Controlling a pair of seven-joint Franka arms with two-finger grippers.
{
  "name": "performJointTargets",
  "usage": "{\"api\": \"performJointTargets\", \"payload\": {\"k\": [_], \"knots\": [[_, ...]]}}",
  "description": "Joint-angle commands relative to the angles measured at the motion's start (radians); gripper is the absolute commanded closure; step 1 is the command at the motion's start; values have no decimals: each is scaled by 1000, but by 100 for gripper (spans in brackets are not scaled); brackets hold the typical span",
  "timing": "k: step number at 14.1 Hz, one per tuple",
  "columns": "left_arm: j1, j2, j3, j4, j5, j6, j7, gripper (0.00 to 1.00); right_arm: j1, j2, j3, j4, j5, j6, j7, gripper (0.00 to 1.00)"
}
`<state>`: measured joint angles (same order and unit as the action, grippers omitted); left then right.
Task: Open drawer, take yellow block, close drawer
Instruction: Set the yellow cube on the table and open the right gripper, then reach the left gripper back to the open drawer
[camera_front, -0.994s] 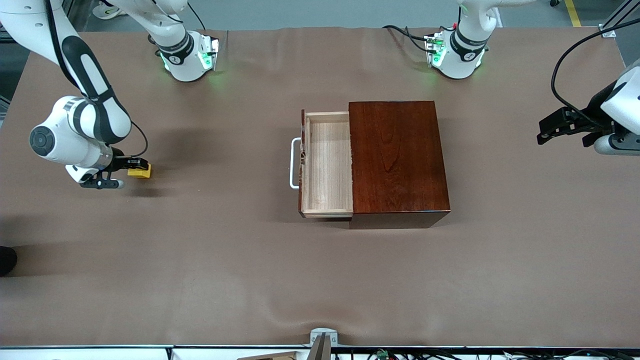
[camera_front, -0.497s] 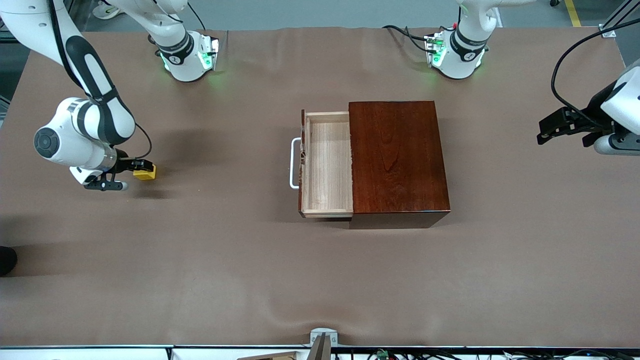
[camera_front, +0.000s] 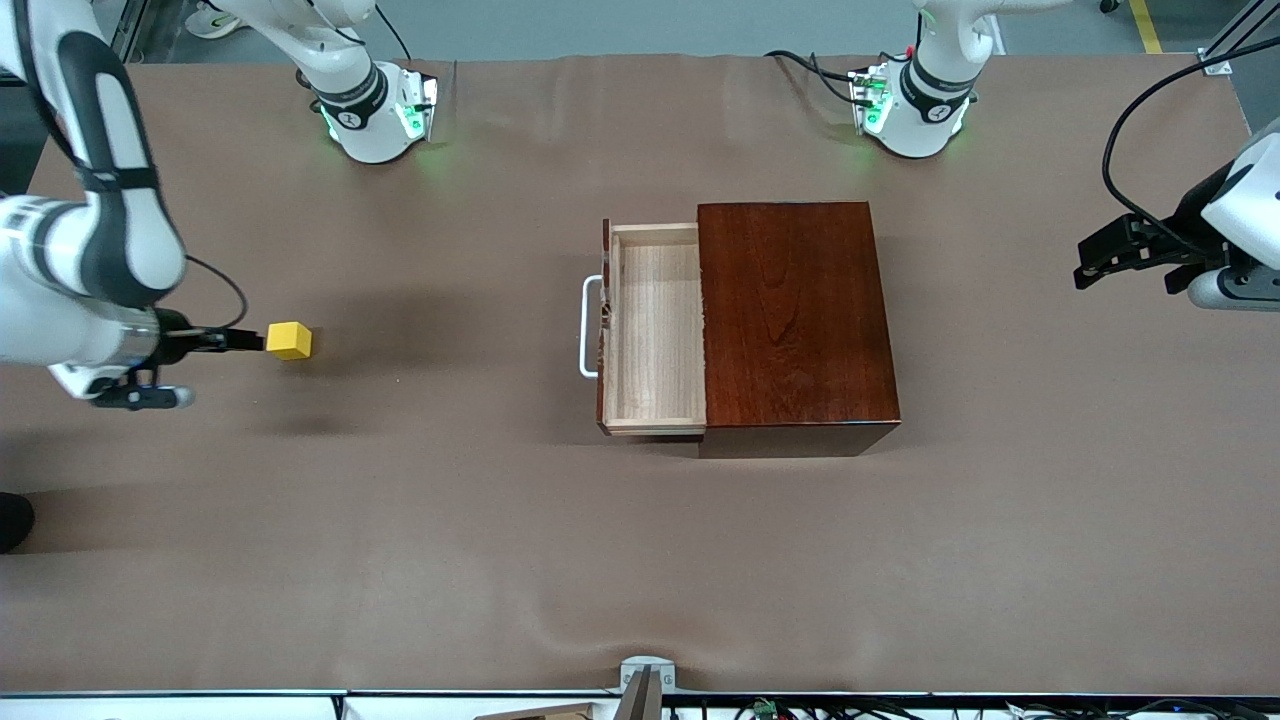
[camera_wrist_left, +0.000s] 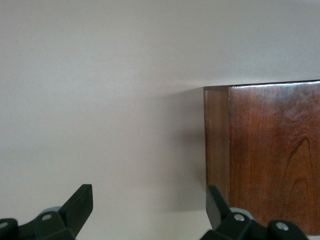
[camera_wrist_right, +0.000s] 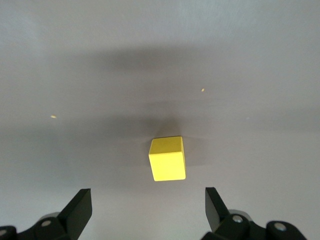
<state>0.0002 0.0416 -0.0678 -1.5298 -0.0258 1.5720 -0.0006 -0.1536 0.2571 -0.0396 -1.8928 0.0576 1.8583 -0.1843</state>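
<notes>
Brown worktop under even overhead light

A wrinkled brown cloth (camera_front: 400, 520) covers the worktop edge to edge. Grey floor (camera_front: 620, 25) runs along its top edge, with a yellow line (camera_front: 1146, 25) near the top corner; cables (camera_front: 800, 708) and a metal bracket (camera_front: 645, 672) sit along the bottom edge.

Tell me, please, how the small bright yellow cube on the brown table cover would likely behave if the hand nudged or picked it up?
The small bright yellow cube sits flat on one face, so a nudge would probably slide it, not roll it. Its crisp edges suggest it is rigid. It looks light for the open right hand, which hangs over the brown table cover with fingers wider than the cube, though smooth sides might slip.
</notes>
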Motion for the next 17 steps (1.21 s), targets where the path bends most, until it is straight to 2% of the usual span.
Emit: {"api": "performJointTargets", "payload": {"k": [1, 5, 7, 13, 15, 17], "knots": [[0, 6, -4, 20, 18, -10, 4, 0, 9, 1, -3, 156, 2, -123, 20, 0], [3, 6, -3, 19, 20, -12, 13, 0, 45, -16, -2, 364, -7, -302, 45, 0], [4, 7, -3, 19, 20, -12, 13, 0, 63, -25, -3, 425, -16, -372, 55, 0], [-17, 21, -4, 20, 20, -12, -4, 0, 98, -176, 1, 409, -15, -395, 193, 0], [-61, 38, -4, 25, 20, -12, -63, 0, 124, -226, 1, 368, -27, -386, 221, 0], [-153, 63, -12, 25, 20, -12, -198, 0, 135, -266, 1, 312, -35, -334, 224, 0]]}}
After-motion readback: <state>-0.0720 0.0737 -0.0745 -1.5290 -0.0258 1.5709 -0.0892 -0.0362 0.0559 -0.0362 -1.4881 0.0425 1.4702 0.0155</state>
